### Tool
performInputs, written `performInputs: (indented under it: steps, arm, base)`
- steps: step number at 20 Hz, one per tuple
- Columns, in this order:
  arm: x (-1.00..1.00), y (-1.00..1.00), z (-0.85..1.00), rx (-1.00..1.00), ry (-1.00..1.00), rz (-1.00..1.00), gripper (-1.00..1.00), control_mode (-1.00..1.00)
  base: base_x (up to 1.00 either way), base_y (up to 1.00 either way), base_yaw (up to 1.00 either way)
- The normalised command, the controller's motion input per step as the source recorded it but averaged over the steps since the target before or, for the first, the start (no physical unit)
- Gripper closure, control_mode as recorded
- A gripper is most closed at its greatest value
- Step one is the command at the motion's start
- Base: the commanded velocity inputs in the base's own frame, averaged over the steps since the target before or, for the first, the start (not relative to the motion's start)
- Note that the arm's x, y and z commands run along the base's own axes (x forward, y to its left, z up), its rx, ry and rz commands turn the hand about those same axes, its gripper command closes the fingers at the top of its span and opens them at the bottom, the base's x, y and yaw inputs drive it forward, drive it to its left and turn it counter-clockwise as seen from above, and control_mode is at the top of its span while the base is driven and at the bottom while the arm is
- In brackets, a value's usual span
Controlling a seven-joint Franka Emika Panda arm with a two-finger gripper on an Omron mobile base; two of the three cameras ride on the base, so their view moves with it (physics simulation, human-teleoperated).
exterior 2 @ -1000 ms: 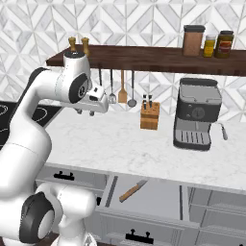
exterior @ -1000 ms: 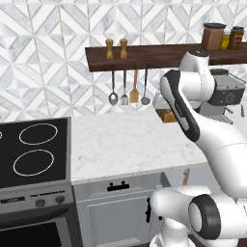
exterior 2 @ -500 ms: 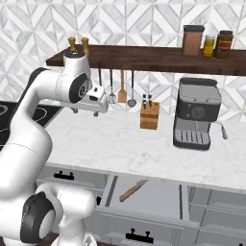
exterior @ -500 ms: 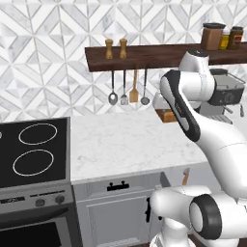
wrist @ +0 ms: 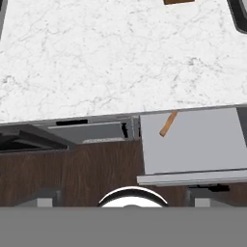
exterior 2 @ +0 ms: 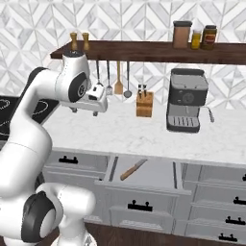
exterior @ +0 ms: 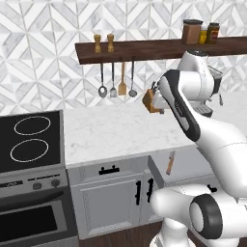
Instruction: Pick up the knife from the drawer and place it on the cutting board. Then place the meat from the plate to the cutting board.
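Drawer is pulled out under the marble counter, and the knife is lying flat inside it, diagonal, w/ the wooden handle toward the drawer front and the blade end tucked back under the counter edge. Gripper is up high over the counter, well apart from the knife, fingers spread wide w/ nothing between them. Behind it there's a knife block and a coffee machine on the counter, utensils hanging under the shelf. Stove off to the left.
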Motion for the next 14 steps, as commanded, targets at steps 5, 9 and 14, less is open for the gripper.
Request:
performInputs:
  steps: [5, 9, 14]
  arm:
    - [0.0, 0.0, 0.0, 0.0, 0.0, 0.0, -1.0, 1.0]
    - [0.0, 0.0, 0.0, 0.0, 0.0, 0.0, -1.0, 1.0]
    - [0.0, 0.0, 0.0, 0.0, 0.0, 0.0, -1.0, 1.0]
  base:
    - [-0.06, 0.11, -0.26]
    - [0.0, 0.47, -0.46]
    - [0.0, 0.69, -0.47]
